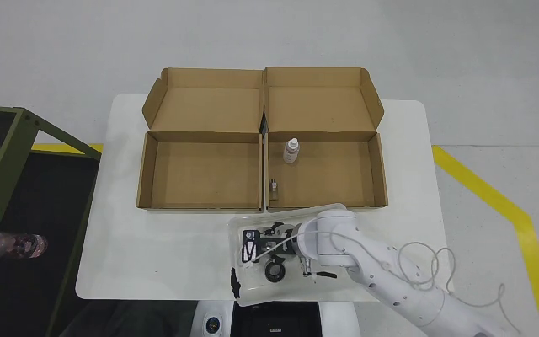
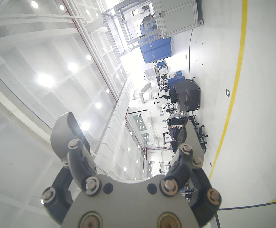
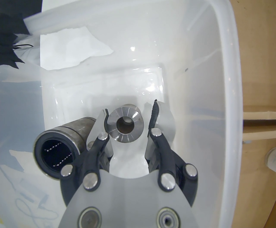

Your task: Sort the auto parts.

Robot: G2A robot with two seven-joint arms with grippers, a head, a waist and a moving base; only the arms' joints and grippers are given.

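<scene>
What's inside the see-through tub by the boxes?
A shiny metal sleeve between the right gripper's open fingers, a darker tube beside it, plus black parts. The arm hides the rest.

floor (image 1: 472, 50): pale grey | yellow line (image 1: 488, 193): painted slanted on the floor, near one end of the white table (image 1: 118, 219) | green frame (image 1: 59, 132): near the table's other end | ceiling (image 2: 25, 32): white, high, round lamps (image 2: 45, 79) lit | far off: blue cabinets (image 2: 156, 48), a metal-framed enclosure (image 2: 176, 19)
</scene>
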